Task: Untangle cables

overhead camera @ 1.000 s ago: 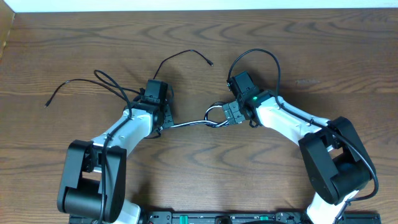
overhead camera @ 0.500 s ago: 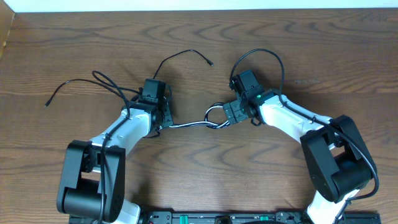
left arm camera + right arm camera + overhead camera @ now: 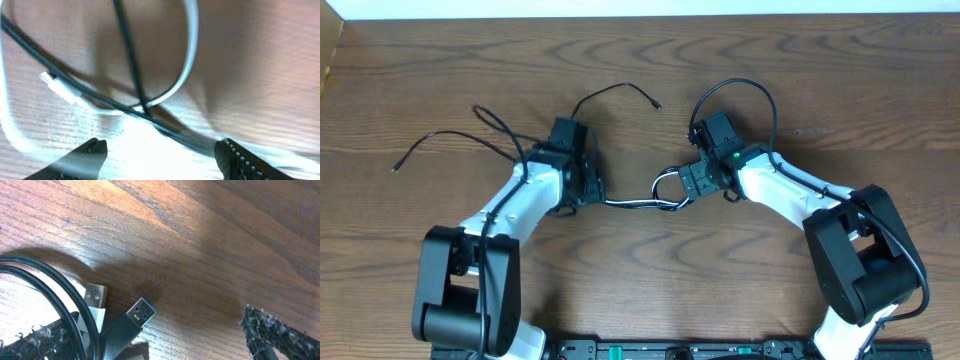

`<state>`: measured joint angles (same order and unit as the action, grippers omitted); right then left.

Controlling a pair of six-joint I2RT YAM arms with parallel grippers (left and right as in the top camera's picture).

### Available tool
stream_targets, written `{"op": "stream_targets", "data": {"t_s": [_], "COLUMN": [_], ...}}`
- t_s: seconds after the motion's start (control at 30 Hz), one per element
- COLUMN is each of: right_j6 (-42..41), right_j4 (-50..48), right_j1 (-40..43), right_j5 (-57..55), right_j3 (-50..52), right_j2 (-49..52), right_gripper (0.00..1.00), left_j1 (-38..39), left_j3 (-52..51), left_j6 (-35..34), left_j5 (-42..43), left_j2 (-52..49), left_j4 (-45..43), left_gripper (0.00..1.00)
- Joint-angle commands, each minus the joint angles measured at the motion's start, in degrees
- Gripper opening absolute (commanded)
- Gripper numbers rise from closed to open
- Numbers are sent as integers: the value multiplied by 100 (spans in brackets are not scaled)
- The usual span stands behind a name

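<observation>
Noted tangled cables (image 3: 635,202), white and black strands together, lying flat on the wood table (image 3: 820,80) as a short bundle. Found left gripper (image 3: 592,188) at the bundle's left end, jaws spread wide, nothing pinched. In its wrist view: white cable (image 3: 187,60) looping, black cable (image 3: 127,55) crossing it, both just ahead of the fingertips (image 3: 95,150). Found right gripper (image 3: 682,182) at the bundle's right end, over a small loop, jaws fully apart, gripping nothing. Between its fingers, resting on the wood: white USB plug (image 3: 95,297) and black USB plug (image 3: 132,322). Logged long black cord (image 3: 440,134) well up-left of the bundle, and arched black cord (image 3: 610,89) beyond it toward the far table edge.
</observation>
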<state>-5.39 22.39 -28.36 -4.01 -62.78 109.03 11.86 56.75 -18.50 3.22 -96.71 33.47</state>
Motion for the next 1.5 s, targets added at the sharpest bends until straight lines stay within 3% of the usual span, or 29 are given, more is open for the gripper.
{"op": "stream_targets", "data": {"t_s": [0.0,0.1,0.43,0.93,1.03,1.23,1.47], "right_j6": [188,188,188,188,188,188,188], "right_j4": [136,118,122,120,122,120,120], "right_j1": [15,15,15,15,15,15,15], "right_j5": [-149,-72,-74,-72,-74,-74,-74], "right_j3": [295,295,295,295,295,295,295], "right_j2": [385,385,385,385,385,385,385], "right_gripper": [99,99,99,99,99,99,99], "left_j1": [166,522,1517,1587,1600,1700,1700], "left_j3": [396,398,387,387,387,485,1213], "left_j6": [70,70,46,26,24,-151,-328], "left_j5": [177,551,549,481,256,-815,-885], "left_j2": [175,136,-476,-1445,-1445,-1377,-1187], "left_j4": [170,44,-619,-1217,-1132,-726,372], "left_gripper": [76,78,78,76,59,65,61]}}
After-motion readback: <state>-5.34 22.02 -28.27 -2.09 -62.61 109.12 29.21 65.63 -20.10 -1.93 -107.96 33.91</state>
